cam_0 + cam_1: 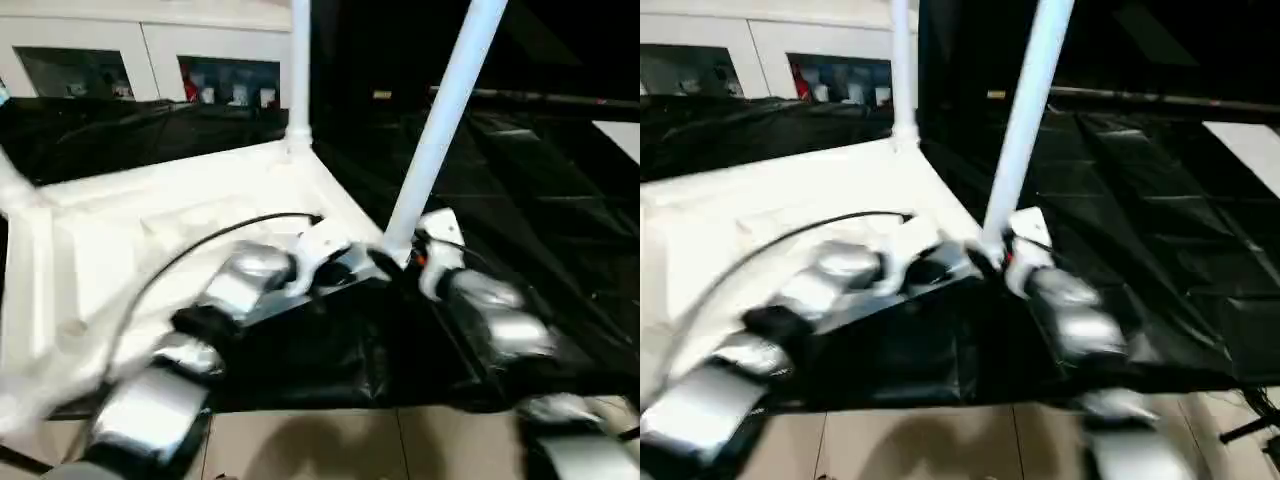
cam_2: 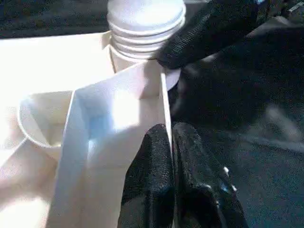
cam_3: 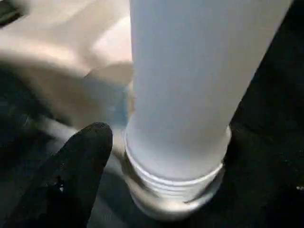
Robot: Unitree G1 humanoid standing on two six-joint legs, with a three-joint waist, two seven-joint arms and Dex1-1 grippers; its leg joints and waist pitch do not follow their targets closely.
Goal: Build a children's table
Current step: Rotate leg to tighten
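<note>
The children's table lies upside down on the black cloth, ribbed underside up. One white leg stands in the far corner socket. A second leg rises tilted from the near right corner, its threaded end at the socket. My left gripper is shut on the thin rim wall beside that corner. My right gripper stands open around the base of the tilted leg. One of its black fingers sits just beside the threads.
The black cloth covers the work table to the right and behind. A black cable runs across the table top to my left wrist. White cabinets stand at the back; tiled floor shows at the near edge.
</note>
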